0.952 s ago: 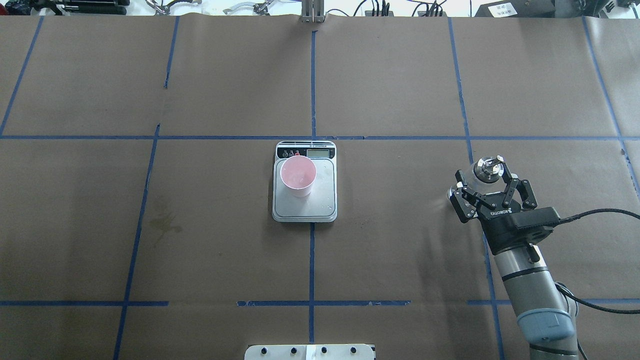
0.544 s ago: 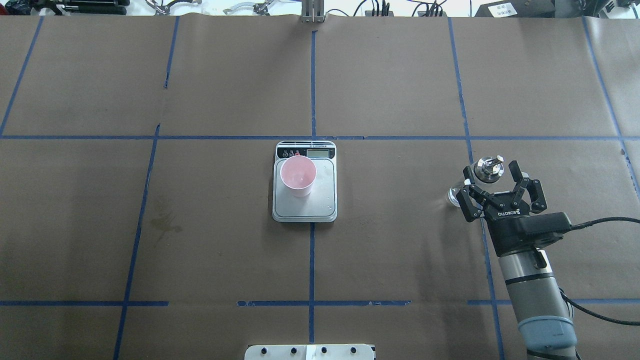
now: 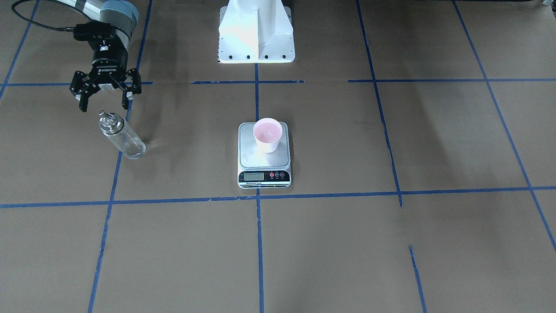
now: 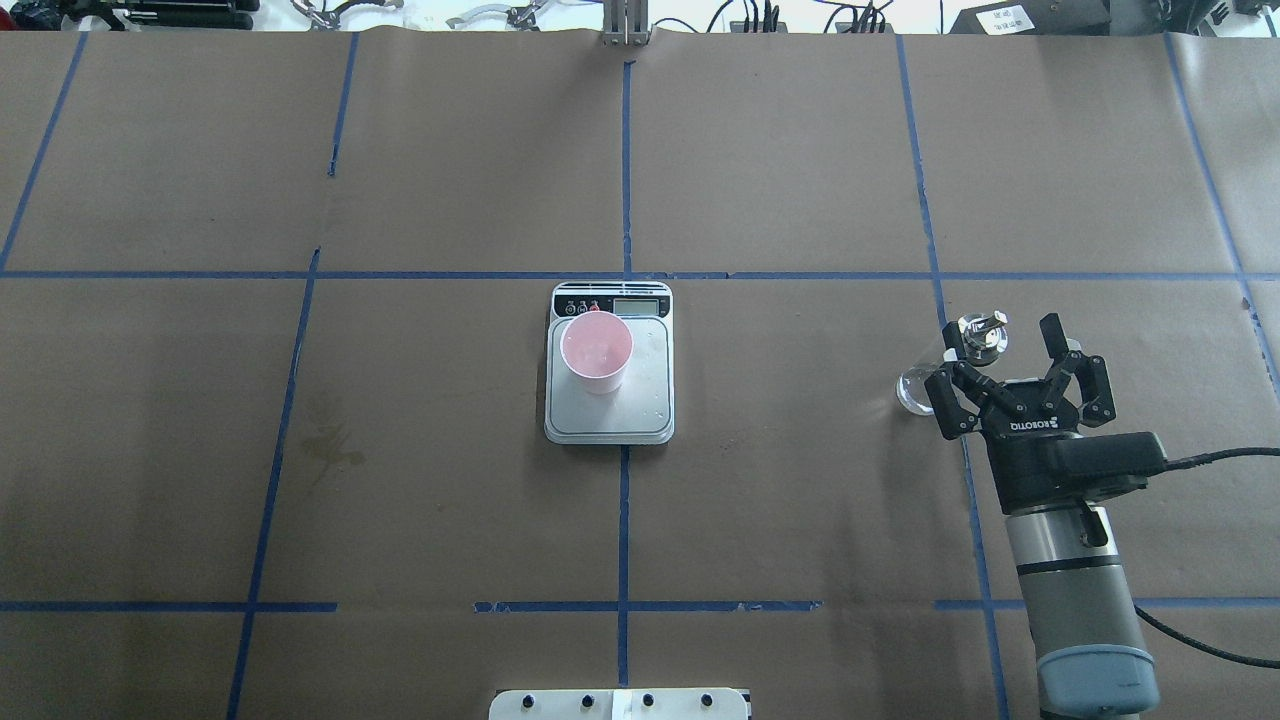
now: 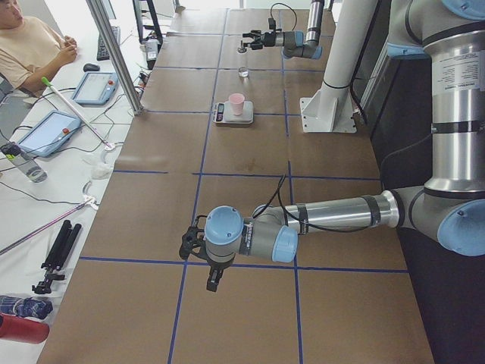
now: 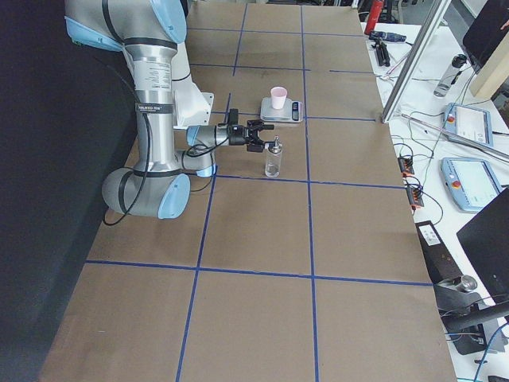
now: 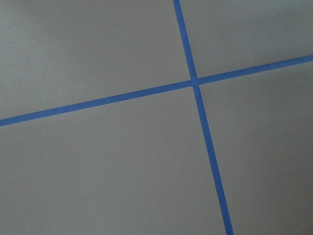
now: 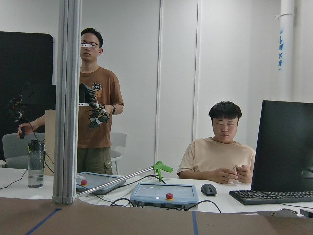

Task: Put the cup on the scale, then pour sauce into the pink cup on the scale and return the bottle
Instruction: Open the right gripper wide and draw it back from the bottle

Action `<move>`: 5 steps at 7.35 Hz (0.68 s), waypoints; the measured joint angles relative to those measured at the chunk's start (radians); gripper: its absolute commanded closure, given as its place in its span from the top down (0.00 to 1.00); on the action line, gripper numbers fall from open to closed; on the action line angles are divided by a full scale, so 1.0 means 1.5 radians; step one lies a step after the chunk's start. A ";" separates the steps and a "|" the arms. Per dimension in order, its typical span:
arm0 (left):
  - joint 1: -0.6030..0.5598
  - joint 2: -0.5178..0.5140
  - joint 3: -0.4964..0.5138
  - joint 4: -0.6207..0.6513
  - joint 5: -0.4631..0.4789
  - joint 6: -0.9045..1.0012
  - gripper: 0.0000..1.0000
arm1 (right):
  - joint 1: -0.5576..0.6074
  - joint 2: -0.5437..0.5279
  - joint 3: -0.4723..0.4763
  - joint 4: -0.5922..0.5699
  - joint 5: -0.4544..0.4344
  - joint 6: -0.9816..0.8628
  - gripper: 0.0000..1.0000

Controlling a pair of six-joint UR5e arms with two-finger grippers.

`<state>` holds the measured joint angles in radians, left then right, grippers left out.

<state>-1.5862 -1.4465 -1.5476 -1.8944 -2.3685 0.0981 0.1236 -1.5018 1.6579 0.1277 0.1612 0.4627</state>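
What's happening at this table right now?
The right pincer hangs open on the robot's side of the bottle, which stands upright on the table by itself, not gripped. The cup sits on the scale in the table's middle. The left arm reaches low over the table's left end, away from all three.

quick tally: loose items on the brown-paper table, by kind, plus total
cup: 1
scale: 1
bottle: 1
total: 3
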 measured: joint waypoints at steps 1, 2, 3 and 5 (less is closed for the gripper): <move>0.000 0.000 0.000 0.000 0.000 0.000 1.00 | 0.000 0.001 0.031 0.000 0.000 -0.015 1.00; 0.000 0.000 0.000 0.000 0.000 0.000 1.00 | -0.001 0.001 0.065 0.001 0.001 -0.030 1.00; 0.000 0.000 -0.001 -0.001 0.000 0.000 1.00 | -0.001 -0.001 0.093 0.001 0.004 -0.040 1.00; 0.000 0.000 -0.001 -0.001 0.000 0.000 1.00 | 0.001 -0.008 0.120 0.000 0.022 -0.047 1.00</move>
<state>-1.5861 -1.4470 -1.5492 -1.8959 -2.3685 0.0982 0.1255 -1.5135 1.8379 0.1282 0.1948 0.3925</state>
